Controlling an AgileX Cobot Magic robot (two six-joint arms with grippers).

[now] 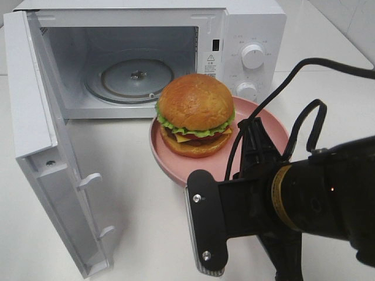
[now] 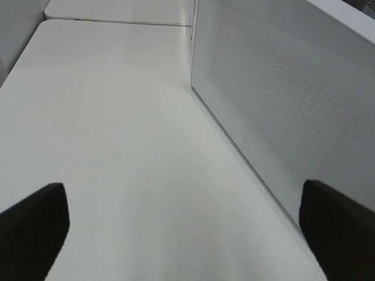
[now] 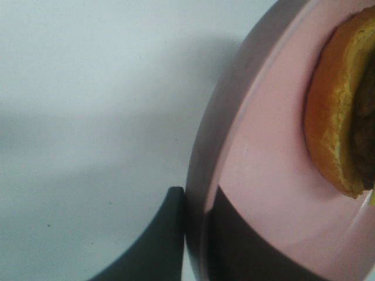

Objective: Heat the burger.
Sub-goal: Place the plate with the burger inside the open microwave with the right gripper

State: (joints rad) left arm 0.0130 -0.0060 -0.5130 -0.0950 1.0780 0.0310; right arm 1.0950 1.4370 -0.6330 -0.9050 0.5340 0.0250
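Observation:
The burger (image 1: 195,112), with a glossy golden bun, green lettuce, cheese and a dark patty, rests on a round pink plate (image 1: 266,126) in front of the open microwave (image 1: 246,29). My right gripper (image 1: 253,133) is shut on the plate's near rim. In the right wrist view the right gripper (image 3: 196,237) has one finger under the pink plate's rim (image 3: 211,146) and one on top, with the burger's (image 3: 331,123) lower bun at the edge. My left gripper (image 2: 187,234) stands open over bare table, holding nothing.
The microwave's door (image 1: 41,134) is swung wide open to the left, and its glass turntable (image 1: 136,76) is bare. Two knobs (image 1: 253,57) sit on the right panel. In the left wrist view the door's dotted panel (image 2: 281,105) stands close beside the left gripper.

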